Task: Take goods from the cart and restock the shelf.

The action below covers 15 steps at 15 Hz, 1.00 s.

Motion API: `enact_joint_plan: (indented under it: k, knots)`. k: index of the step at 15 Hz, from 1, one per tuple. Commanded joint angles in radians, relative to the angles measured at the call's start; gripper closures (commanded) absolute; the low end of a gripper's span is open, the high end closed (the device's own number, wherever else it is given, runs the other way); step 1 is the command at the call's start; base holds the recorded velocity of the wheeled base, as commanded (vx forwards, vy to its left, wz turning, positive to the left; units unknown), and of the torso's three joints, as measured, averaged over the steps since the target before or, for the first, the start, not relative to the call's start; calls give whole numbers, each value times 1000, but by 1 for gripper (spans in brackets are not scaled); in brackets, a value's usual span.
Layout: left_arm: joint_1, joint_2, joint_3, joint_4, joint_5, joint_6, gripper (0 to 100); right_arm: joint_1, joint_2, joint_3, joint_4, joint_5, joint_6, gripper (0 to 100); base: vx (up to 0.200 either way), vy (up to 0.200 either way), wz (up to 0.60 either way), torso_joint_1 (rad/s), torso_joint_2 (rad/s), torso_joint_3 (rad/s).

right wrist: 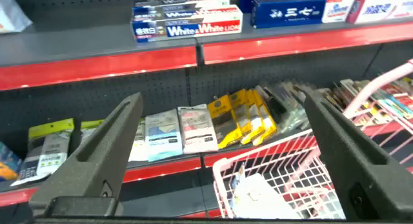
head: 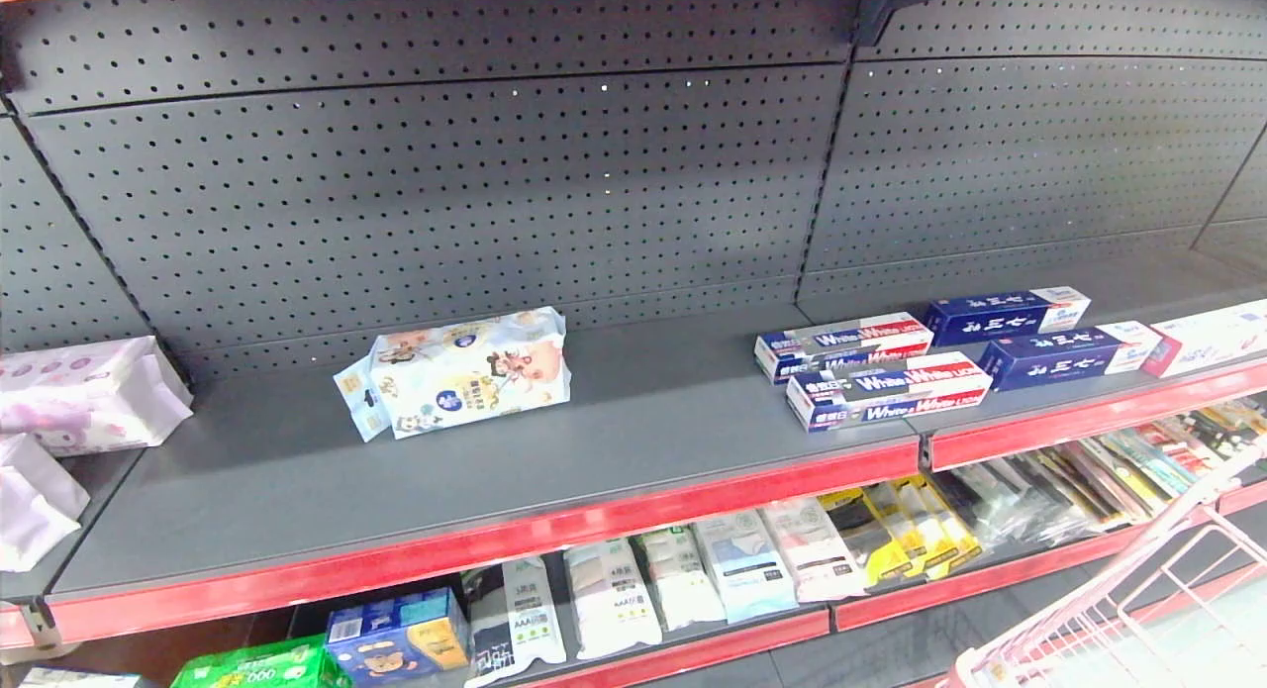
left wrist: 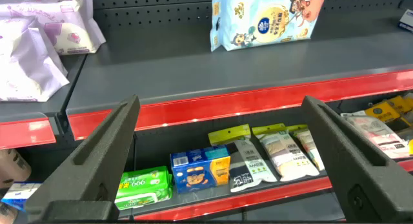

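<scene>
Right wrist view: right gripper (right wrist: 222,101) spread wide, empty, poised over cart (right wrist: 290,169), white pack (right wrist: 258,193) inside. Left gripper (left wrist: 221,106) equally wide, empty; shelf (left wrist: 193,75) beyond, tissue packs (left wrist: 264,19) on it. Restocking judged barely begun.

You face a dark grey perforated back panel (head: 495,193), divided by a slanting upright (head: 825,173). The shelf (head: 297,470) has a plain grey deck. A red strip (head: 495,539) runs along its front edge. Lighting is even.
</scene>
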Motion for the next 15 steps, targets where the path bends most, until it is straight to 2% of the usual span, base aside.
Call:
enact_joint_plan:
  k: [1, 2, 3, 4, 5, 6, 8, 9, 10, 11, 13, 15]
  knots:
    - [0, 0, 1, 0, 0, -1, 0, 22, 367, -341, 4, -34, 48, 0, 0, 0, 0, 0, 0, 0]
    - [0, 0, -1, 0, 0, -1, 0, -44, 755, -777, 61, -134, 181, 0, 0, 0, 0, 0, 0, 0]
    - [0, 0, 1, 0, 0, -1, 0, -42, 800, -838, 175, -98, 165, 0, 0, 0, 0, 0, 0, 0]
    - [0, 0, 1, 1, 0, -1, 0, -44, 815, -835, 251, -69, 152, 0, 0, 0, 0, 0, 0, 0]
    - [0, 0, 1, 1, 0, -1, 0, -44, 815, -835, 251, -69, 152, 0, 0, 0, 0, 0, 0, 0]
    - [0, 0, 1, 1, 0, -1, 0, -73, 913, -680, 426, 96, 99, 0, 0, 0, 0, 0, 0, 0]
    - [0, 0, 1, 0, 0, -1, 0, -173, 1048, -470, 402, 90, -167, 0, 0, 0, 0, 0, 0, 0]
    - [0, 0, -1, 0, 0, -1, 0, -194, 1062, -436, 385, 93, -224, 0, 0, 0, 0, 0, 0, 0]
    - [0, 0, 1, 0, 0, -1, 0, -245, 1090, -380, 336, 107, -329, 0, 0, 0, 0, 0, 0, 0]
    - [0, 0, 1, 0, 0, -1, 0, -363, 1202, -282, 196, 146, -558, 0, 0, 0, 0, 0, 0, 0]
    - [0, 0, -1, 0, 0, -1, 0, -460, 1364, -202, 9, 147, -664, 0, 0, 0, 0, 0, 0, 0]
    - [0, 0, -1, 0, 0, -1, 0, -490, 1479, -171, -72, 146, -701, 0, 0, 0, 0, 0, 0, 0]
